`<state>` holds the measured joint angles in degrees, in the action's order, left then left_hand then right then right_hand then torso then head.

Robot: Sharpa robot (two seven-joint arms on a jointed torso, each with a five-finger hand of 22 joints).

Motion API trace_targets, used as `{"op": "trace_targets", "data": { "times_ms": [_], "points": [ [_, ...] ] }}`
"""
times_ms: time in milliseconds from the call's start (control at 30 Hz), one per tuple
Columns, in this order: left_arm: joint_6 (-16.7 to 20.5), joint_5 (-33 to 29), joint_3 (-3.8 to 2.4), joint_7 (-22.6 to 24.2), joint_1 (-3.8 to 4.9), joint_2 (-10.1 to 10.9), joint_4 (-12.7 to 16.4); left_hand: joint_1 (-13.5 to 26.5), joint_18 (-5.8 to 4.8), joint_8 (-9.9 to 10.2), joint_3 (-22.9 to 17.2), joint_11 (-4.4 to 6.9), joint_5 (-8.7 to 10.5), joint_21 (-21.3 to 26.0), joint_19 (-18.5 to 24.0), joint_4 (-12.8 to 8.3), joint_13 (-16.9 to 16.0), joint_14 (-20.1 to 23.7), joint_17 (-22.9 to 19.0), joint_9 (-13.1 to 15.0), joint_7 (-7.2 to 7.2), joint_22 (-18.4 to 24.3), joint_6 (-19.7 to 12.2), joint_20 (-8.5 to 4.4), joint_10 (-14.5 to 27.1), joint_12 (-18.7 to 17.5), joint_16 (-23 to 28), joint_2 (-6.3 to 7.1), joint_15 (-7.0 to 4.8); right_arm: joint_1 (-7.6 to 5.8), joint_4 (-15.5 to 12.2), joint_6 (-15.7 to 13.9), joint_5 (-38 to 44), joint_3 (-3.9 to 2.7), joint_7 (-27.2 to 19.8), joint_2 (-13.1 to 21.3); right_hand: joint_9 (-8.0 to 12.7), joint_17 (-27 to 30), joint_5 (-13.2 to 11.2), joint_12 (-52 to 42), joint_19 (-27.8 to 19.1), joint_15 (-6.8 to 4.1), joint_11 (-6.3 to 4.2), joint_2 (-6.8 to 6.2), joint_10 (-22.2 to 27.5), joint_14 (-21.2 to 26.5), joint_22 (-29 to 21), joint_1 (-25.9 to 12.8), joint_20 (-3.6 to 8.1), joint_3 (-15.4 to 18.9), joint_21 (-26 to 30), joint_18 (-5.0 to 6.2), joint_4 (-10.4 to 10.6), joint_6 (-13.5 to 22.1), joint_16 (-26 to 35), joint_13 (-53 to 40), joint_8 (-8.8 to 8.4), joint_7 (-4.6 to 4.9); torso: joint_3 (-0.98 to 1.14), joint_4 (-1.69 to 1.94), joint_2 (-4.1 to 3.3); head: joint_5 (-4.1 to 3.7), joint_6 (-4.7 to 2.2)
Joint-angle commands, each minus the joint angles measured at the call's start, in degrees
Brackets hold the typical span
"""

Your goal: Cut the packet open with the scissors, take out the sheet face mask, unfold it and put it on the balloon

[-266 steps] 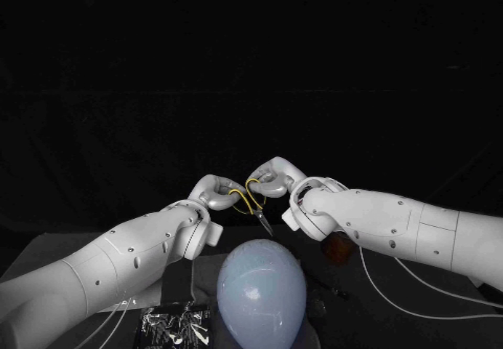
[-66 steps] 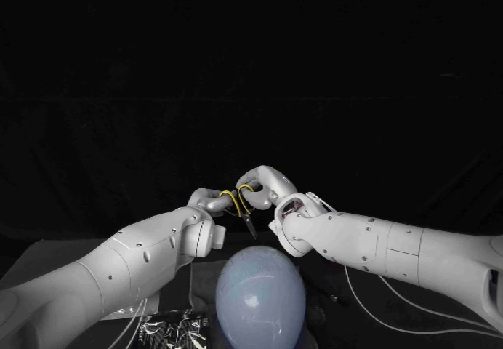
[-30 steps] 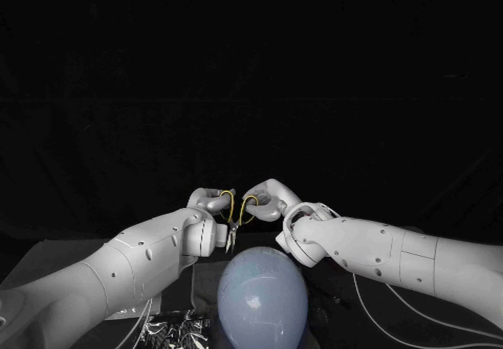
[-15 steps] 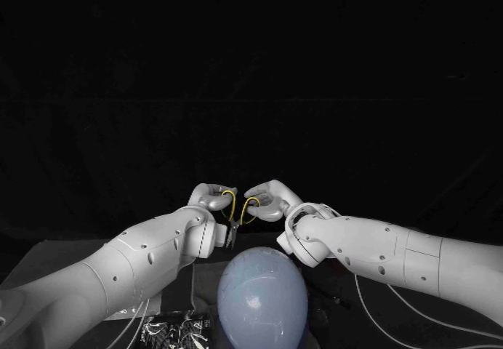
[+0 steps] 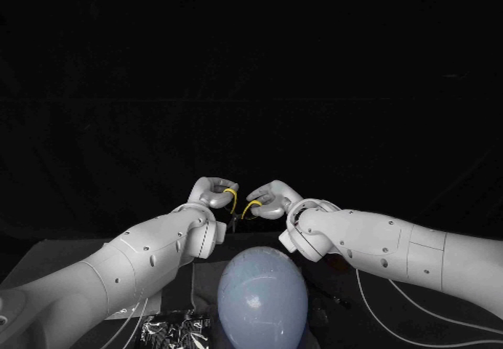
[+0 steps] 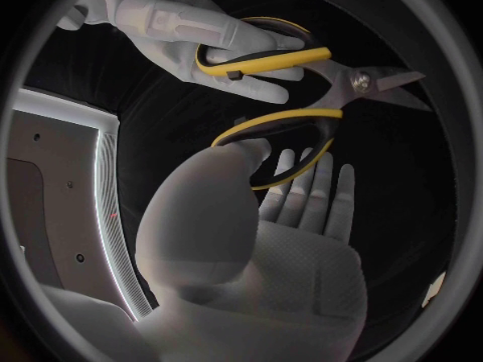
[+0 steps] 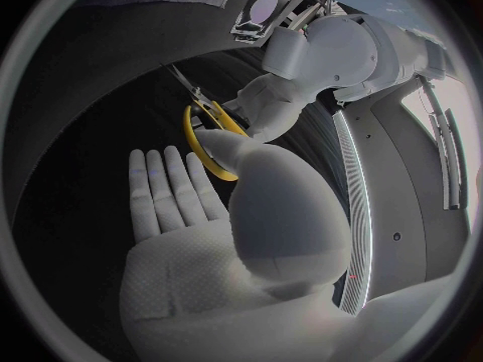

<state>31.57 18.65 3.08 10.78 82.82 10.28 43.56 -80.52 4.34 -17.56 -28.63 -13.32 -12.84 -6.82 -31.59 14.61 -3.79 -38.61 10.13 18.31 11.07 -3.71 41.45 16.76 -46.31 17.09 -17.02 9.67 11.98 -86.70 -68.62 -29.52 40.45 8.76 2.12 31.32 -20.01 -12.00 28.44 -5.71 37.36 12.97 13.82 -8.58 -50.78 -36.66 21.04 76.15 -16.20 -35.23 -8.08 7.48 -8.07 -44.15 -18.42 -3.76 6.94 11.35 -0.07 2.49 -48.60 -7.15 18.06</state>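
Head view: the left hand point(image 5: 213, 193) and right hand point(image 5: 268, 201) hold the scissors point(image 5: 230, 195) up beyond the balloon point(image 5: 262, 298). The packet point(image 5: 173, 327) lies beside the balloon and looks uncut.

Left wrist view: each hand grips one loop, and the blades are slightly parted.

Right wrist view: the same shared grip shows.

Cutting, taking out the mask, unfolding and placing all remain.

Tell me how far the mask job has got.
Done: the scissors are picked up. In hand: the left hand and the right hand each hold one yellow handle loop, above the balloon. Left: the packet lies beside the balloon, away from the blades, so cutting, taking out the mask, unfolding and placing remain.
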Motion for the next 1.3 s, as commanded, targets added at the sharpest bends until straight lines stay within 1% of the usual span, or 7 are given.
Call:
{"op": "trace_targets", "data": {
  "times_ms": [33,233,300,733,1000,1200,1300],
  "points": [
    [1.5,2.2,-0.08,3.9,0.12,-0.2,0.4,-0.4,-0.69,-0.3,0.3,-0.12,-0.24,-0.4,-0.6,0.0,0.0,-0.5,0.1,-0.1,5.44,-0.1,0.4,0.01,-0.5,0.4,-0.3,0.18,-0.02,-0.08,0.7,1.1,-0.2,-0.03,3.7,-0.8,-0.1,0.1,1.4,-0.5,0.5,-0.41,-0.18,0.76,-0.8,0.1,0.3,-0.4,0.07,-1.2,-0.5,0.11,-0.3,-0.3,-1.2,0.1,0.84,5.39,0.04,0.00,0.03,-0.04,-0.07],
    [1.3,2.6,-0.09,3.9,0.13,-0.3,1.3,-0.6,-0.68,-0.4,0.3,-0.09,-0.30,-0.4,-0.6,-0.1,0.0,-0.5,0.1,-0.1,5.40,-0.1,0.4,0.01,-0.5,0.4,-0.4,0.23,-0.04,-0.13,1.9,-3.7,0.3,-0.04,3.7,-2.3,-1.2,0.7,3.8,-2.8,2.0,-2.58,-2.88,2.36,-8.0,-4.5,5.6,-1.3,1.76,-3.0,-6.4,0.50,-1.0,-5.6,-5.9,0.2,6.48,2.97,0.02,0.06,0.05,-0.08,-0.11],
    [1.3,2.7,-0.09,3.8,0.13,-0.4,1.4,-0.7,-0.69,-0.4,0.3,-0.07,-0.34,-0.4,-0.6,-0.1,0.0,-0.5,0.1,-0.1,5.39,-0.1,0.4,0.01,-0.5,0.4,-0.4,0.24,-0.04,-0.13,2.1,-4.6,0.6,-0.04,3.8,-2.6,-1.2,1.1,4.7,-2.5,1.3,-2.64,-2.82,2.22,-8.5,-4.6,6.8,-1.9,1.95,-3.0,-7.4,0.28,-0.9,-5.5,-6.1,0.2,7.16,2.85,-0.01,0.03,0.05,-0.07,-0.10],
    [1.2,3.5,-0.08,3.1,0.13,-0.9,1.6,-1.1,-0.70,-0.5,0.3,-0.07,-0.43,-0.4,-0.5,-0.4,0.0,-0.4,0.0,-0.2,5.38,-0.1,0.3,0.01,-0.5,0.4,-0.4,0.42,-0.04,-0.12,3.3,-8.9,2.3,-0.19,4.3,-5.0,-1.2,3.1,14.0,-0.7,-2.4,-1.66,-1.50,-0.58,-5.7,-2.0,9.4,-6.0,0.95,-3.0,-8.7,0.30,0.7,-0.1,-7.4,0.1,10.16,4.13,0.00,0.06,0.02,0.01,-0.07],
    [0.0,1.9,-0.07,1.6,0.13,-0.9,1.0,-3.0,-0.70,-0.7,-0.8,-0.13,0.73,-0.4,-0.2,-1.3,0.1,0.2,-0.2,-0.7,5.38,0.0,-0.2,0.01,-0.1,0.3,-0.7,1.34,0.06,-0.27,3.4,-7.0,2.5,-0.44,3.0,-4.9,-1.5,3.7,19.9,-1.5,-2.9,-1.28,-1.08,-1.94,-4.1,-0.1,8.3,-7.3,0.01,-1.7,-7.4,0.94,1.7,2.4,-8.6,0.1,12.39,4.58,0.05,0.04,0.00,-0.09,-0.21],
    [-0.5,1.8,-0.07,1.4,0.13,-0.9,1.0,-3.3,-0.70,-0.9,-1.4,-0.16,2.83,-0.5,-0.1,-1.0,0.1,0.3,-0.3,-1.0,5.40,0.0,-0.2,0.01,0.0,0.4,-1.0,2.15,0.08,-0.38,3.5,-4.6,2.2,-0.49,3.1,-4.6,-1.4,3.9,19.3,-1.7,-3.2,-0.96,-0.71,-2.20,-2.9,1.1,7.7,-7.5,-0.18,-1.4,-6.6,0.85,1.9,3.8,-8.9,0.1,12.88,4.96,0.06,-0.05,-0.02,-0.10,-0.09],
    [-0.4,0.8,-0.07,1.5,0.13,-0.8,0.9,-3.0,-0.70,-1.1,-1.2,-0.19,3.39,-0.5,-0.1,-0.4,0.1,0.4,-0.4,-1.2,5.44,0.1,-0.2,0.01,0.0,0.5,-1.2,2.11,0.09,-0.45,3.5,-3.7,2.1,-0.50,3.2,-4.2,-1.5,4.0,15.0,-2.1,-3.2,-0.82,-0.59,-2.16,-2.2,1.9,7.1,-7.5,-0.21,-0.7,-6.0,0.75,2.1,4.7,-9.6,0.0,13.68,5.07,0.07,-0.01,0.00,-0.13,-0.06]
  ]
}}
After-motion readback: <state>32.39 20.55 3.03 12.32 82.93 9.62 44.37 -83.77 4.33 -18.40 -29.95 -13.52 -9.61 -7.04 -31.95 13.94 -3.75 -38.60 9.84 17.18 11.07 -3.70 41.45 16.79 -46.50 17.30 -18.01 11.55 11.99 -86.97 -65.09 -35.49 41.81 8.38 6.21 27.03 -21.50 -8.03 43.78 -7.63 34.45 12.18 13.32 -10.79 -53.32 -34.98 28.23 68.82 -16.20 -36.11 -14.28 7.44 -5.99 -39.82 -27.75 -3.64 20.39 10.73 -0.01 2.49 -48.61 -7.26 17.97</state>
